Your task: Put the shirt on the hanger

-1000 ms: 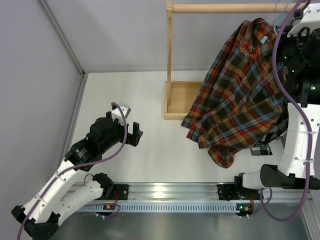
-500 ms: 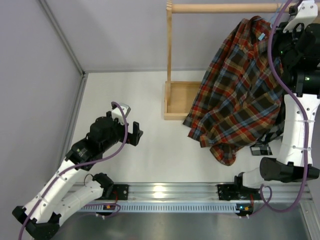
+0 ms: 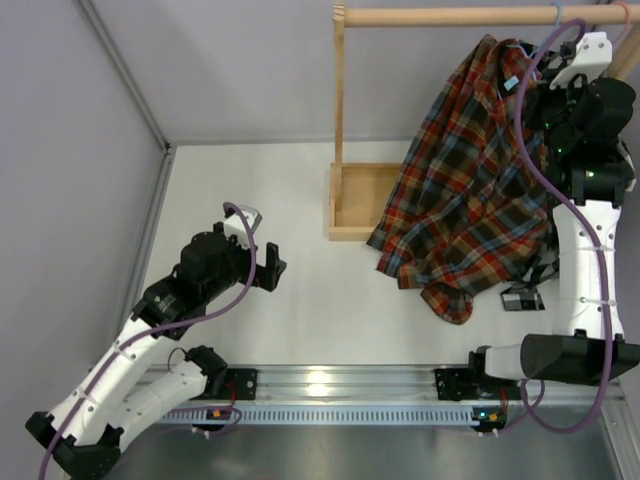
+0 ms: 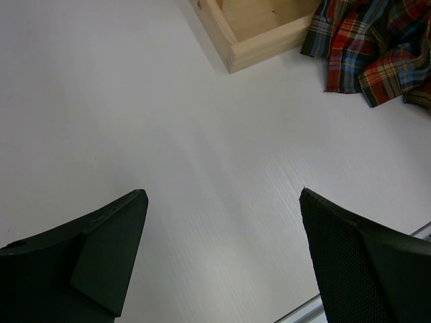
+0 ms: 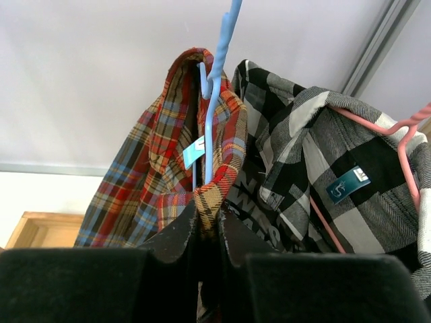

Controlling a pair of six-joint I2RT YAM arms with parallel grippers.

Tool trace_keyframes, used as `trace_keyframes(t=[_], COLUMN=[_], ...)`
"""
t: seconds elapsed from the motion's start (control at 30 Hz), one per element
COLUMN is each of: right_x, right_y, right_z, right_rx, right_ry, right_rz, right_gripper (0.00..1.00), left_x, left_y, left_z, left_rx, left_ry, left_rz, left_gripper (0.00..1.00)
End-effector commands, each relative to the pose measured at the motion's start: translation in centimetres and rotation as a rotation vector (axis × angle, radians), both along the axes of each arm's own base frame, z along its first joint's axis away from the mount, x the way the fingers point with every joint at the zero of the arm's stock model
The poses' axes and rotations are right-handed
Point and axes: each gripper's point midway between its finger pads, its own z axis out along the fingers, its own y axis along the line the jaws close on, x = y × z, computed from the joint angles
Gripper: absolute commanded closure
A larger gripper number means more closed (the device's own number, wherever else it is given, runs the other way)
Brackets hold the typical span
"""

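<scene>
The plaid shirt (image 3: 470, 190) hangs from its collar at the right end of the wooden rail, its tail bunched on the table. In the right wrist view the light-blue hanger (image 5: 214, 94) runs up through the collar of the shirt (image 5: 145, 182), beside the small blue label. My right gripper (image 5: 210, 212) is shut on a fold of the collar just below the wire. From above, the right gripper (image 3: 540, 95) sits tight against the collar, its fingertips hidden by cloth. My left gripper (image 3: 272, 268) hovers open over bare table, far left of the shirt, and the left gripper (image 4: 222, 195) holds nothing.
A black-and-white checked shirt (image 5: 303, 168) on a pink hanger (image 5: 404, 134) hangs right beside the plaid one. The wooden rack has a top rail (image 3: 450, 15), a post (image 3: 339, 120) and a box base (image 3: 360, 200). A grey wall corner lies to the left.
My right arm has swung left and forward with the collar pinched, and the top of the shirt has shifted left along the rail. The left arm has not moved.
</scene>
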Motion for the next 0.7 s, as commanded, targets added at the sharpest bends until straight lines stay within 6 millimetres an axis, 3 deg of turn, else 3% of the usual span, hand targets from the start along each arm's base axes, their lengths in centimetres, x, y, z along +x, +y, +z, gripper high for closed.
trace_keyframes(t=[0.0, 0.07, 0.1, 0.3, 0.5, 0.57, 0.67], right_x=[-1.0, -1.1, -1.4, -3.1, -5.9, -7.0, -10.3], right_y=[0.0, 0.2, 0.3, 0.4, -0.2, -0.5, -1.3], right_z=[3.1, 3.1, 3.1, 4.1, 3.5, 1.9, 0.1], right_rx=[-0.002, 0.001, 0.002, 0.011, 0.069, 0.146, 0.223], right_ry=[-0.109, -0.109, -0.112, -0.14, -0.121, -0.062, -0.03], right_rz=[0.015, 0.025, 0.025, 0.015, -0.048, -0.092, -0.189], right_gripper=[0.9, 0.7, 0.54, 0.22, 0.01, 0.01, 0.0], left_x=[0.6, 0.8, 1.0, 2.8, 3.5, 3.8, 4.1], left_y=[-0.2, 0.1, 0.4, 3.4, 5.4, 6.8, 8.6], left_z=[0.7, 0.7, 0.6, 0.6, 0.8, 1.1, 1.7], left_rx=[-0.023, -0.018, -0.014, -0.008, -0.012, -0.001, -0.007], left_ry=[-0.034, -0.038, -0.039, -0.035, -0.045, -0.063, -0.085], left_rz=[0.007, 0.024, 0.045, 0.208, 0.312, 0.39, 0.504], left_gripper=[0.02, 0.02, 0.02, 0.02, 0.02, 0.02, 0.02])
